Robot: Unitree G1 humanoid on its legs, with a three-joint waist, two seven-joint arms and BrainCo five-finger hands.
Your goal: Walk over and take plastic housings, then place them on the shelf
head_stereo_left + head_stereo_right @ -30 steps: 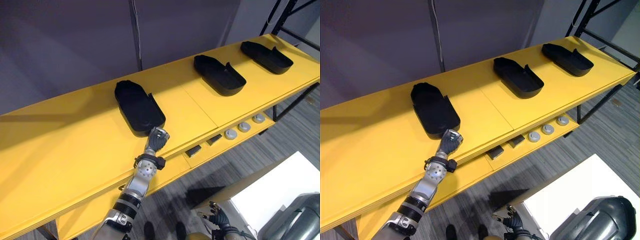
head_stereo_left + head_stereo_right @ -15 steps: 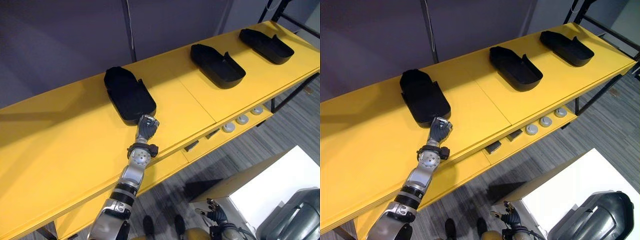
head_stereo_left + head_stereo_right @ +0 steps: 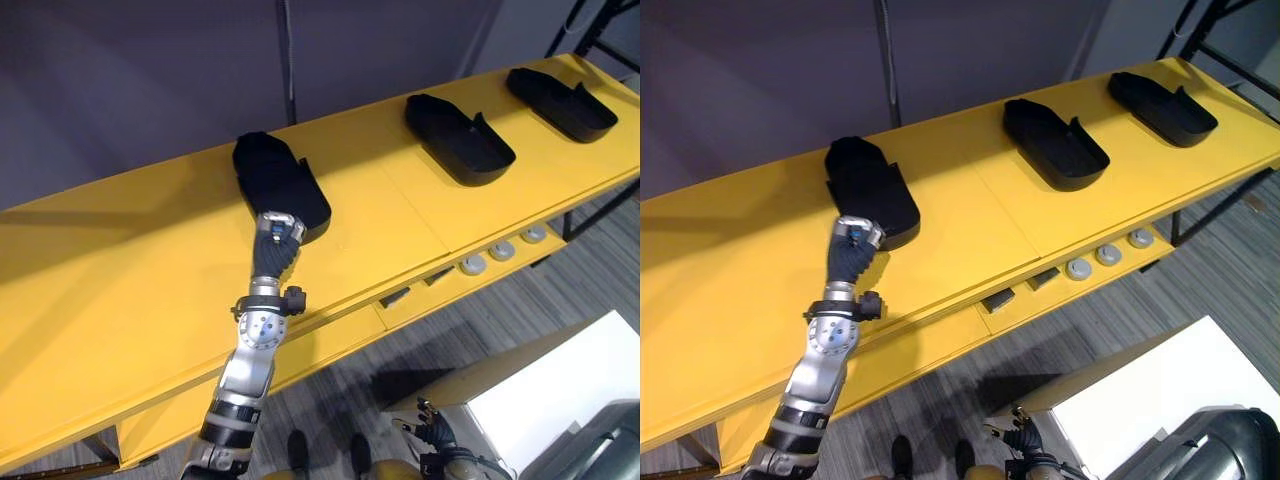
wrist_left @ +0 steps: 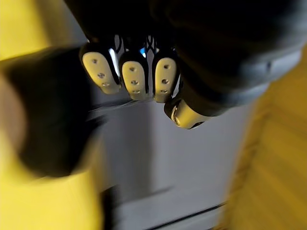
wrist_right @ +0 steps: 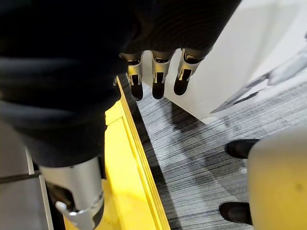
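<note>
Three black plastic housings lie in a row on the yellow shelf (image 3: 120, 270): one on the left (image 3: 278, 180), one in the middle (image 3: 458, 140), one at the far right (image 3: 560, 103). My left hand (image 3: 276, 240) is stretched over the shelf, just at the near end of the left housing. In the left wrist view its fingers (image 4: 135, 74) are curled with nothing in them, and the housing (image 4: 48, 120) is a dark shape beside them. My right hand (image 3: 432, 434) hangs low over the floor, its fingers (image 5: 158, 76) relaxed and holding nothing.
Round grey knobs (image 3: 500, 252) and small dark parts sit on a lower yellow ledge under the shelf. A white box (image 3: 560, 390) stands on the grey floor at the lower right. A dark wall runs behind the shelf, and a black rack frame (image 3: 600, 20) stands at the upper right.
The camera has shifted. My left arm has swung up and further over the shelf, so the hand now stands higher against the near end of the left housing. The right hand hangs as before.
</note>
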